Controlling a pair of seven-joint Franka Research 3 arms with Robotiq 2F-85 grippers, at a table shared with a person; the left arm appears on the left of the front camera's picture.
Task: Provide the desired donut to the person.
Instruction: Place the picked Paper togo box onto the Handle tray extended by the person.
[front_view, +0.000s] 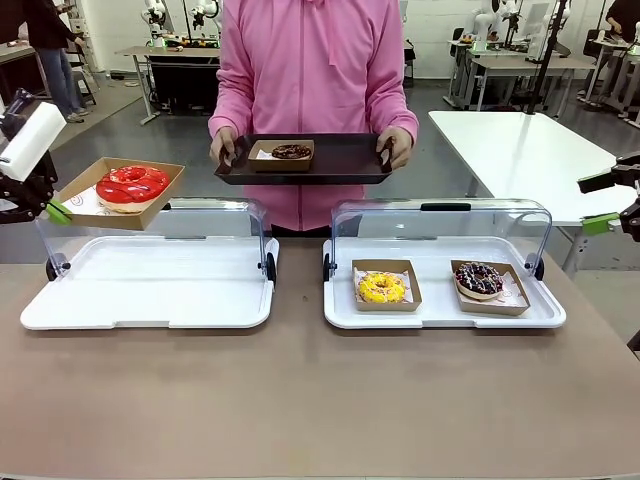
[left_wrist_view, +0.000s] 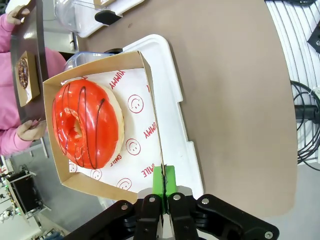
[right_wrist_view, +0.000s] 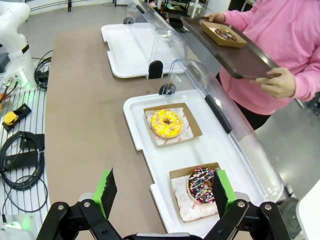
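A red-glazed donut (front_view: 132, 185) (left_wrist_view: 87, 125) lies in a cardboard box (front_view: 165, 180) (left_wrist_view: 100, 70). The box is held up in the air above the left white tray (front_view: 150, 290). My left gripper (front_view: 57, 211) (left_wrist_view: 163, 182) is shut on the box's side wall. The person (front_view: 310, 70) (right_wrist_view: 285, 35) in pink stands across the table and holds a dark tray (front_view: 340, 160) (right_wrist_view: 240, 60) (left_wrist_view: 39, 50) with both hands. A boxed chocolate donut (front_view: 291, 152) rests on it. My right gripper (front_view: 600, 203) (right_wrist_view: 165, 190) hangs open at the right, above the right white tray (right_wrist_view: 145, 150).
The right white tray (front_view: 440, 315) holds a yellow donut (front_view: 381, 288) (right_wrist_view: 167, 123) and a dark sprinkled donut (front_view: 479, 278) (right_wrist_view: 202, 185), each in its box. Both trays have clear lids (front_view: 440, 235) standing open at the back. Cables (right_wrist_view: 20, 165) lie beside the table.
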